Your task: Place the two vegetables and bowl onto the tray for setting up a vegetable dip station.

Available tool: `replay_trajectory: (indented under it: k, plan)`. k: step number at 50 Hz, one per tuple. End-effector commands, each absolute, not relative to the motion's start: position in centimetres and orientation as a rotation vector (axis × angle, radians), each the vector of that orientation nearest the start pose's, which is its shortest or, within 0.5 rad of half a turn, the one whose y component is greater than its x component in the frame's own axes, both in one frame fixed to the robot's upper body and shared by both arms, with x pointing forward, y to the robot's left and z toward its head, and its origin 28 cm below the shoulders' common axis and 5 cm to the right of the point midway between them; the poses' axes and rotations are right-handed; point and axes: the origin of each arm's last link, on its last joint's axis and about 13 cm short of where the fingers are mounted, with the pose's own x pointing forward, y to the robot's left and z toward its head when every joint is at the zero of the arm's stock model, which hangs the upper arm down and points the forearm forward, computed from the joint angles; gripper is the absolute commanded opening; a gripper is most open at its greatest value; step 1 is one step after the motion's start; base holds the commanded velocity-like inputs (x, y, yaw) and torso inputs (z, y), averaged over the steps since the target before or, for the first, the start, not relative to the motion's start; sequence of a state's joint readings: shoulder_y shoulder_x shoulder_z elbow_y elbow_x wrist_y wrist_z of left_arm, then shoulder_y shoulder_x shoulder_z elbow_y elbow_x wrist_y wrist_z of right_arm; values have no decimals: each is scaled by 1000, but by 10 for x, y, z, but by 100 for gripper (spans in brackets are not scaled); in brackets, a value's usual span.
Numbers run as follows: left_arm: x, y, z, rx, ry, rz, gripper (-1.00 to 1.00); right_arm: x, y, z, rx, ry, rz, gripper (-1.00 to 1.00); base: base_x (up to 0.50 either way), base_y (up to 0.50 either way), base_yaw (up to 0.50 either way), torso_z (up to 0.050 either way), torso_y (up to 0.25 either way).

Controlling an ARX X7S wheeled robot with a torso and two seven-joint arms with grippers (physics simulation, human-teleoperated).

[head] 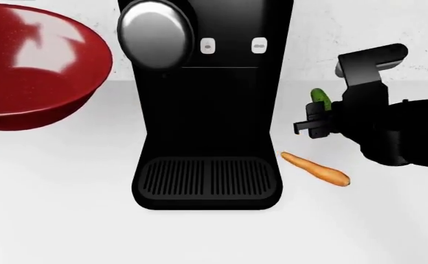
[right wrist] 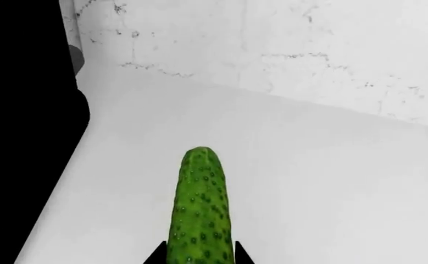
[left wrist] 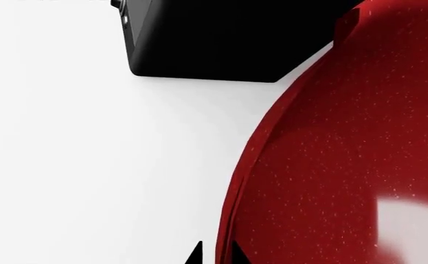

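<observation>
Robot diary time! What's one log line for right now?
left jaws: gripping bowl rim | right jaws: holding cucumber | carrot: on counter | tray: unseen

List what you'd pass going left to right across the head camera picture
Red bowl → black coffee machine → orange carrot → right gripper, with the green cucumber showing just above it.

- Glossy deep red round bowl [head: 31, 66] cut off at the head view's left edge.
- Bumpy green cucumber [head: 321, 98] mostly hidden behind the black right gripper [head: 318, 122].
- Left gripper [left wrist: 215, 254] only dark fingertips; grip on rim unclear.
</observation>
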State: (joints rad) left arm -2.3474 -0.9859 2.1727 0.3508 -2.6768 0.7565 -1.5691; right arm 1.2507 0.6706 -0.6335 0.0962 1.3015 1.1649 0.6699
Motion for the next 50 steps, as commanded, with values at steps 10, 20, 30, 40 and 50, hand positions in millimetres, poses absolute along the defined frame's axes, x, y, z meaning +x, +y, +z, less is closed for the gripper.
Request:
replay_trajectory:
  k: [10, 20, 30, 40, 50]
  plan:
    - [257, 270, 391, -908, 343, 966, -100, 284, -155, 337, -201, 163, -74, -100, 0, 0, 0, 0, 0]
    - [256, 270, 394, -914, 334, 956, -100, 273, -151, 362, -221, 68, -104, -100, -500, 0, 0, 0, 1]
    - [255, 270, 394, -918, 324, 951, -100, 267, -150, 372, -233, 30, -109, -100, -500, 0, 0, 0, 0]
    - [255, 270, 395, -921, 319, 950, -100, 263, -150, 375, -243, 12, -103, -100, -500, 38, 0, 0, 0]
    - [256, 270, 396, -918, 322, 948, -100, 263, -147, 377, -279, 6, -94, -100, -430, 398, 0, 0, 0]
